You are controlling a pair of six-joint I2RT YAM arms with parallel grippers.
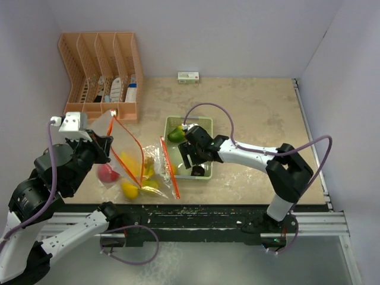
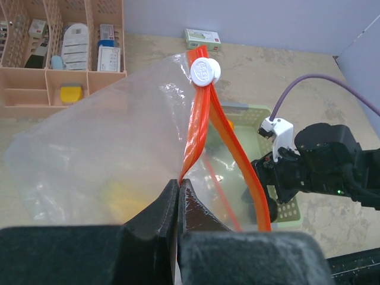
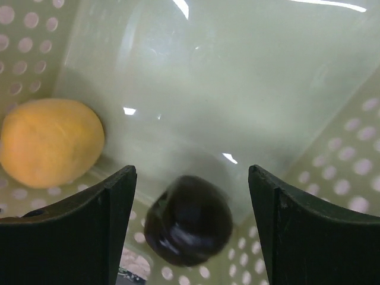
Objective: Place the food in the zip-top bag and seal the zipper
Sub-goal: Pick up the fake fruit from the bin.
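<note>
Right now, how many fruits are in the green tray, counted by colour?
Green: 1, the green fruit
Orange: 1, the small orange
Dark purple: 1, the dark purple fruit
Total: 3 in the tray

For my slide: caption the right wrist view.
Open right hand frames the dark purple fruit in the tray, small orange beside it.

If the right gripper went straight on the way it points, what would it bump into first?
Most likely the dark purple fruit: it lies in the pale green tray right ahead of the right gripper, between its open fingers. The small orange sits off to one side.
</note>
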